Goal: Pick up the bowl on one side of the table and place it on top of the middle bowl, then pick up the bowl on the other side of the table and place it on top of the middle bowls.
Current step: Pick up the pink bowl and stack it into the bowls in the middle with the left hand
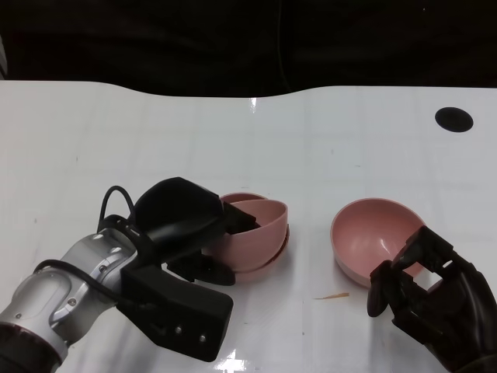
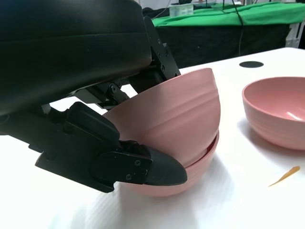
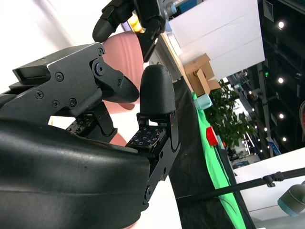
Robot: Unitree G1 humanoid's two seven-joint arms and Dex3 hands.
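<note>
Our left hand (image 1: 203, 233) sits closest to us, spread open around the tilted upper bowl (image 1: 252, 225): fingers hook over its near rim from inside while the thumb side sits by its outer wall, as the left wrist view shows. That bowl leans on the middle bowl (image 1: 264, 263) beneath it, not yet seated level, its right rim raised. We judge the first stacking as nearly done, with only a settle and withdrawal left.

Our right hand (image 1: 423, 291) waits with fingers curled loosely and apart, holding nothing. Just beyond its fingertips lies the third bowl (image 1: 377, 237), upright and open, its near rim partly behind the fingers; we cannot tell whether they touch it. This is the relation the later move turns on: the bowl lies straight ahead of the right hand and slightly inward, well apart from the left hand, so the right arm is plainly the nearer one. From there the stack lies off to the right hand's inner side.

Between the two hands, a small orange sliver (image 1: 332, 296) rests on the white tabletop (image 1: 155, 132). Farther off, a black round spot (image 1: 453, 119) marks the tabletop's far right, and beyond the edge the room is dark, with a green cloth (image 2: 228, 14) visible in the left wrist view.
</note>
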